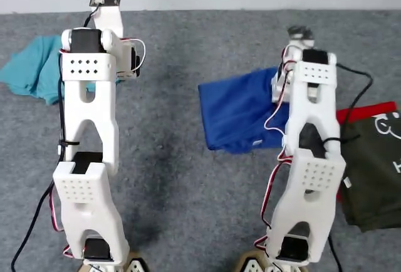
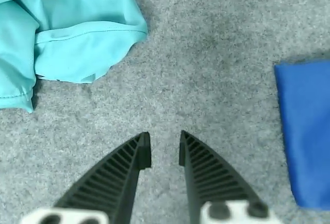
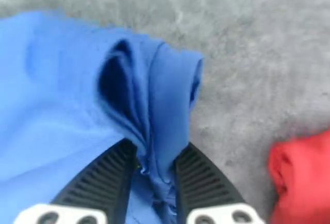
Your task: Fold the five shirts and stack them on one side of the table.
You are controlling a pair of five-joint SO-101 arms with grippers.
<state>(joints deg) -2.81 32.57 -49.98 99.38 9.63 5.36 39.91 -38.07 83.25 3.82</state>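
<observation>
On the grey felt-covered table (image 1: 169, 159), the royal-blue cotton shirt (image 1: 241, 112) lies near the middle, and everything else is placed from it. The dark olive shirt with white print (image 1: 373, 178) lies to its right, the crumpled teal shirt (image 1: 31, 71) is well apart to its left, and the red shirt (image 1: 369, 112) peeks out just beyond the olive one.

The right gripper (image 3: 157, 164) is clenched on a bunched fold at the blue shirt's right edge. The left gripper (image 2: 165, 152) hovers over bare felt between the blue and teal shirts, its jaws slightly apart with nothing between them.

The step in hand looks like moving the blue shirt onto the red and olive ones. To do it well:
- Lift the pinched edge only enough to clear the cloth.
- Carry it straight across to those two shirts.
- Keep the free gripper off the far side (loose fabric tends to drag).

Several things are hard to judge:
- The right arm hides the blue shirt's right edge and part of the olive one.
- The olive and teal shirts run off the frame.
- The olive shirt covers most of the red one.
- I cannot tell how many layers the pinch holds.
</observation>
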